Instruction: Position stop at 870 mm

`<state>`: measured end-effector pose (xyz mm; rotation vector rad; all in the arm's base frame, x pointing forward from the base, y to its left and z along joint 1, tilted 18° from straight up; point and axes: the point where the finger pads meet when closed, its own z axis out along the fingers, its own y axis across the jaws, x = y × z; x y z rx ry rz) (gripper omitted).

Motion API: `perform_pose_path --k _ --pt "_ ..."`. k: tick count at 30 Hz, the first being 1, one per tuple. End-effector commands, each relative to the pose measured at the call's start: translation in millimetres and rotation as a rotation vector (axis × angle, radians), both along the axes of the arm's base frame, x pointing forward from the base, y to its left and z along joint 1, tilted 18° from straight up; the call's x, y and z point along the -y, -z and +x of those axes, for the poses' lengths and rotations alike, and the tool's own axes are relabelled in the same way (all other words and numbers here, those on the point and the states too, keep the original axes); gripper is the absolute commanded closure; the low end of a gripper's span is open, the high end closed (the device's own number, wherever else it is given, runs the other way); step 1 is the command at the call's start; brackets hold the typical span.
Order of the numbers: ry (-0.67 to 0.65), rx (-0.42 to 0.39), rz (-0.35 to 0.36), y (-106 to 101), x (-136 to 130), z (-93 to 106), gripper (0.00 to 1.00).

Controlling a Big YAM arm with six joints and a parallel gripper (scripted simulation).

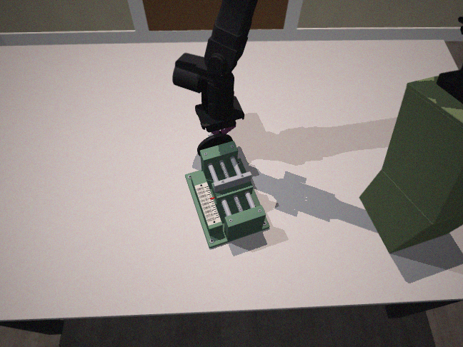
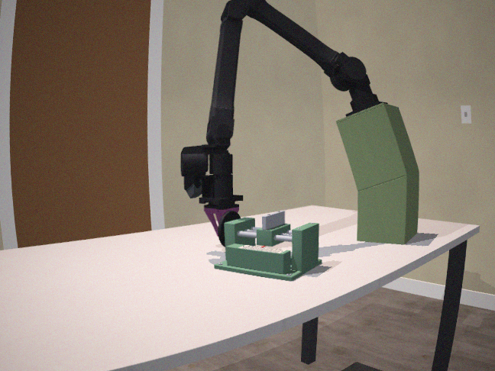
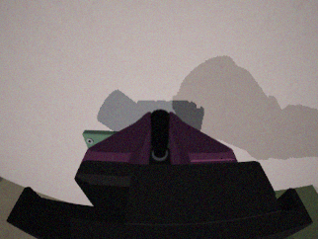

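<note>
Top view: One green stop fixture (image 1: pixel 244 225) (image 2: pixel 257 260) (image 3: pixel 100 135), set at a slant on a pale table (image 1: pixel 112 231) (image 2: pixel 131 303) (image 3: pixel 148 44). Two end blocks, with smooth rods and a threaded shaft between. One grey stop plate (image 1: pixel 232 181) (image 2: pixel 273 220), upright on a green carriage (image 1: pixel 235 191) (image 2: pixel 273 236), between the blocks. One pale scale (image 1: pixel 208 205) (image 2: pixel 255 249) alongside; red pointer (image 1: pixel 212 198) (image 2: pixel 262 246) partway along it, numerals too small to read. One black handwheel (image 1: pixel 213 141) (image 2: pixel 229 219), at the outer face of the block nearest the gripper (image 1: pixel 221 131) (image 2: pixel 219 236) (image 3: pixel 160 118).

Exterior view: One black arm (image 2: pixel 225 72), mounted on a green pedestal (image 2: pixel 380 159), bent over the table. Gripper pointing down beside the handwheel, purple fingers partly behind the wheel. Stop plate standing above the rods.

Wrist view: Gripper nearly closed, a narrow gap between its two purple fingers, clamped on a black handle (image 3: pixel 159 130) at the handwheel. One screwed corner of the fixture visible beside the fingers; grey shadows on the table beyond.
</note>
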<state>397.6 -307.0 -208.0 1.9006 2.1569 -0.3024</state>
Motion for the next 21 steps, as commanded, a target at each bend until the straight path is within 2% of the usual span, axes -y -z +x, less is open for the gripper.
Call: perform_pose_path --k 1,6,16,21 --pt "0.010 -0.008 -0.015 -13.1 10.6 -11.9 0.94" --pt "0.010 -0.013 -0.011 -11.8 8.9 -14.9 0.94" --pt "0.019 -0.009 -0.012 -33.5 3.0 -17.9 0.94" --pt "0.022 -0.008 -0.012 -36.0 2.1 -18.5 0.94"
